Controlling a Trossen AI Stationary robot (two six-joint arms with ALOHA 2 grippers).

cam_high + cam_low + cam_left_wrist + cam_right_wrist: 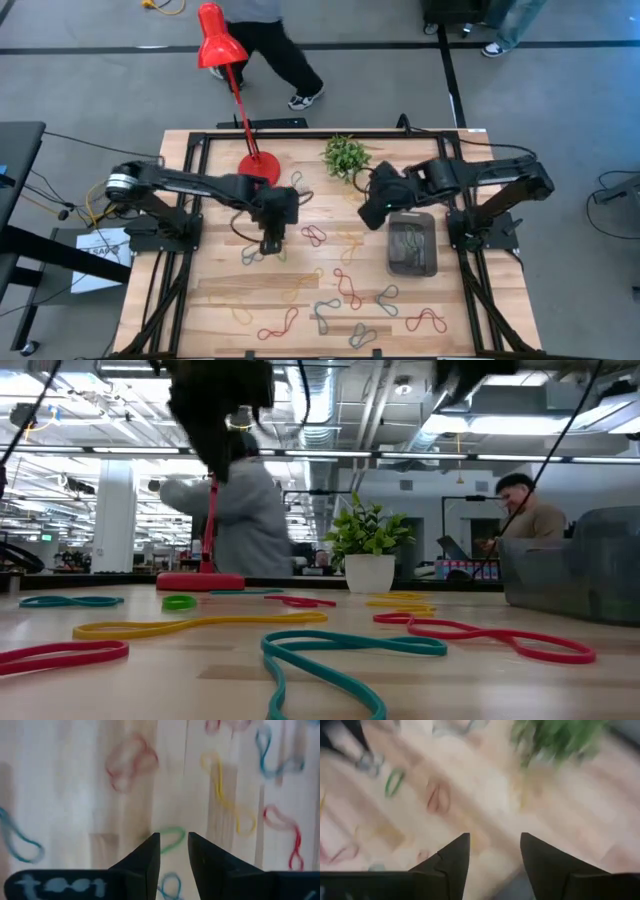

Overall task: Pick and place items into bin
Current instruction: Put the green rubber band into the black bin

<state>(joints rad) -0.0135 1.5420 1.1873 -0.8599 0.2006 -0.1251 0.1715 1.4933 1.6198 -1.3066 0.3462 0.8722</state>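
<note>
Many thin twisted loops, red, yellow, green, grey-blue and pink, lie flat across the wooden table, such as a red one (pixel 314 236) and a yellow one (pixel 225 795). The dark see-through bin (pixel 390 262) stands right of centre with a green loop inside. My left gripper (pixel 272 246) points down over the table's middle, open by a narrow gap, with a green loop (pixel 172 839) on the wood just beyond its fingertips. My right gripper (pixel 368 218) hangs high beside the bin's far left corner, open, nothing between its fingers (pixel 452 857).
A red lamp's round base (pixel 258 168) and a small potted plant (pixel 346 155) stand near the far edge. Black frame rails run along the table's sides. People (pixel 265 40) move on the floor beyond the far edge.
</note>
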